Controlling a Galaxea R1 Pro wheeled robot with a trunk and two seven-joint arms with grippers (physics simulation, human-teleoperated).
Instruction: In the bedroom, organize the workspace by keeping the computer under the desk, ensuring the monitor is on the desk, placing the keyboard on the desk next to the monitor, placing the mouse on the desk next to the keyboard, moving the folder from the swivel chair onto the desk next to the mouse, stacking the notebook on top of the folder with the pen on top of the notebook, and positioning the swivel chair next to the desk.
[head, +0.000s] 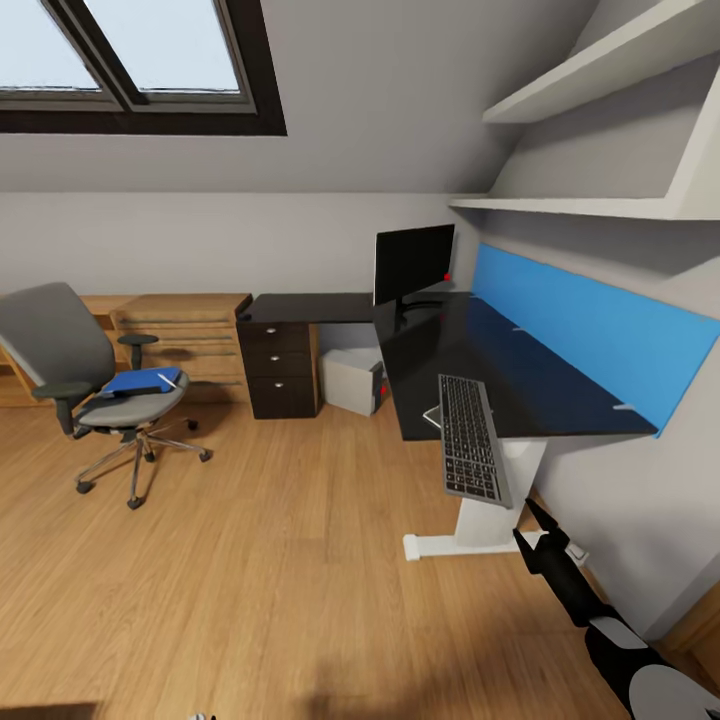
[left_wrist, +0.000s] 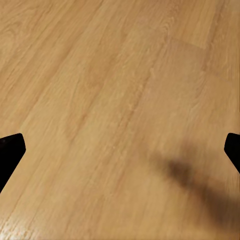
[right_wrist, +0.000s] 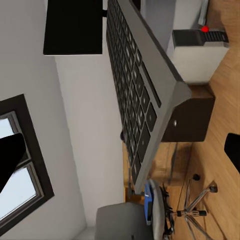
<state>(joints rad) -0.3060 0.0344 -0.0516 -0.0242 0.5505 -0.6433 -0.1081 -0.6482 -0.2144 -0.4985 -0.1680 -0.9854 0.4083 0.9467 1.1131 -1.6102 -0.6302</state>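
Observation:
The dark keyboard (head: 470, 437) lies on the near end of the black desk (head: 540, 385), overhanging its front edge, with a pale flat thing (head: 432, 416) peeking out beside it. My right gripper (head: 524, 522) is just below that overhang, open, with its fingers spread wide in front of the keyboard (right_wrist: 135, 95). The monitor (head: 413, 262) stands at the desk's far corner and the white computer (head: 352, 381) sits beneath. At the left, the grey swivel chair (head: 88, 385) carries the blue folder (head: 138, 382). My left gripper (left_wrist: 122, 152) hangs open over the wood floor.
A light wooden drawer chest (head: 185, 335) stands behind the chair, next to the desk's dark drawers (head: 280, 365). A long blue wall panel (head: 590, 335) and white shelves (head: 600, 205) run along the right wall. Wood floor (head: 280, 540) lies between chair and desk.

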